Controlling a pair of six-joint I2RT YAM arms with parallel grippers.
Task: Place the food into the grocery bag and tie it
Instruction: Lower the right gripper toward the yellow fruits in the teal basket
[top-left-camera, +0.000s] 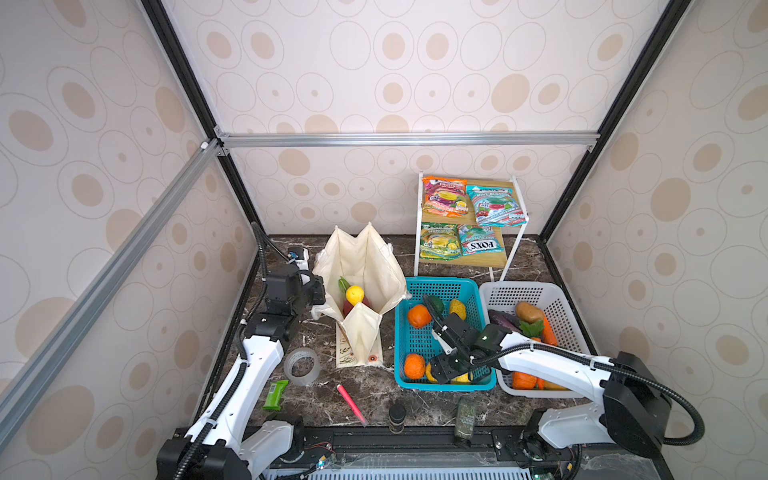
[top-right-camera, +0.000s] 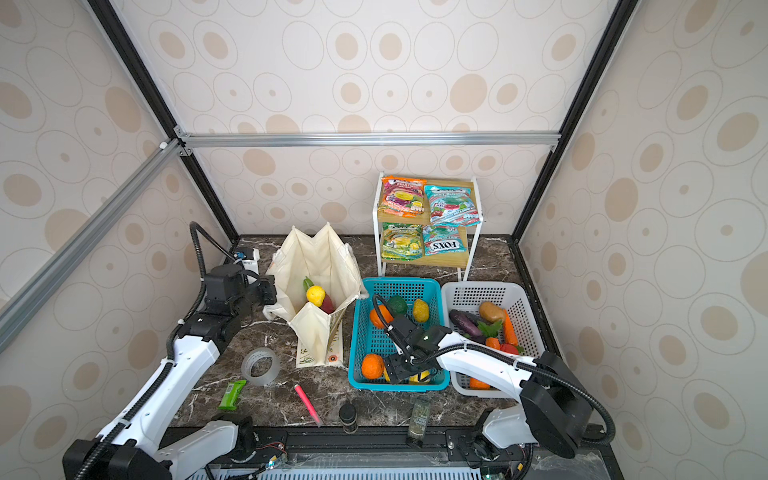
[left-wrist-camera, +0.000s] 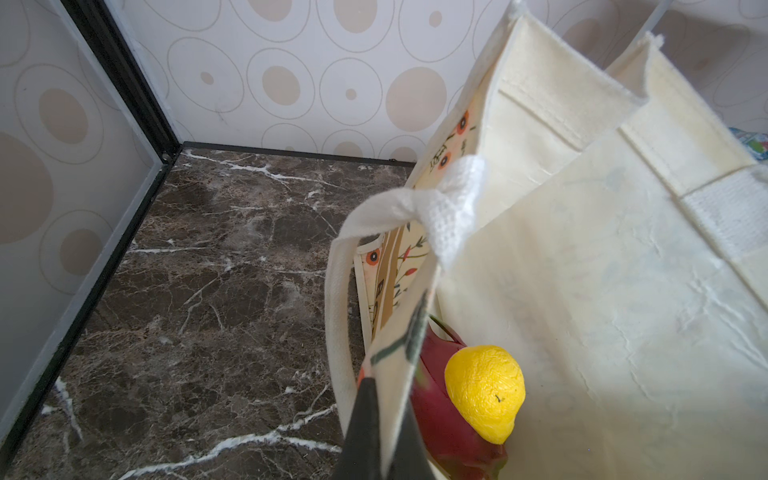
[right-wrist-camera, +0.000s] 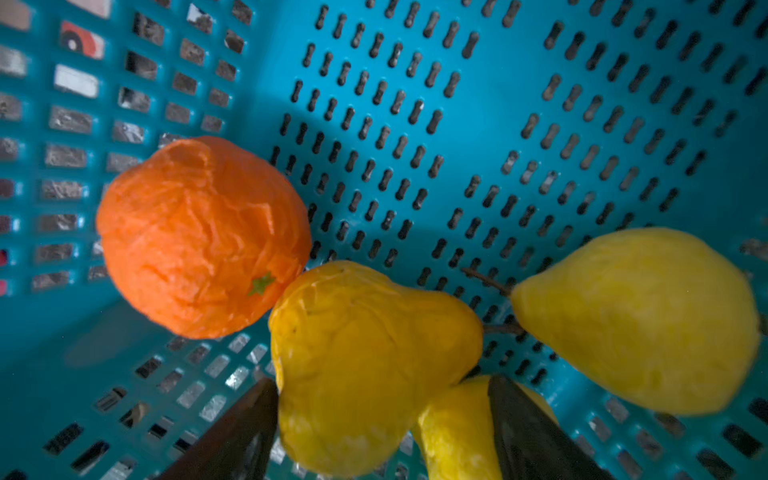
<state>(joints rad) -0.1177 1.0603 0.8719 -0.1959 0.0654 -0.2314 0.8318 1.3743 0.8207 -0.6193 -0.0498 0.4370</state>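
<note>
— Marble-patterned tabletop (top-left-camera: 324, 399) is filling the lower middle of both top views. Where is the right gripper sitting?

— Low inside the turquoise basket (top-left-camera: 440, 281), lower right of centre. In the right wrist view the right gripper (right-wrist-camera: 382, 380) is standing spread, its dark fingers (right-wrist-camera: 249, 428) flanking a yellow pear (right-wrist-camera: 357, 332). Whether they are pressing it, I cannot tell.

— What is lying around it?

— One orange (right-wrist-camera: 199, 237) is touching that pear at centre left, and a second pear (right-wrist-camera: 636, 320) is lying at the right edge.

— And further back?

— At centre left, the left gripper (left-wrist-camera: 384, 432) is pinching the rim of the grocery bag (left-wrist-camera: 602, 291), jaws pressed together on the fabric. Just beside the gripper, inside the bag, a yellow citrus (left-wrist-camera: 484, 390) is resting against a pink dragon fruit (left-wrist-camera: 449, 444).

— Farthest?

— Four candy packets (top-left-camera: 444, 195) are lying on the shelf rack (top-left-camera: 486, 261), upper right of centre, well apart from both grippers.
</note>
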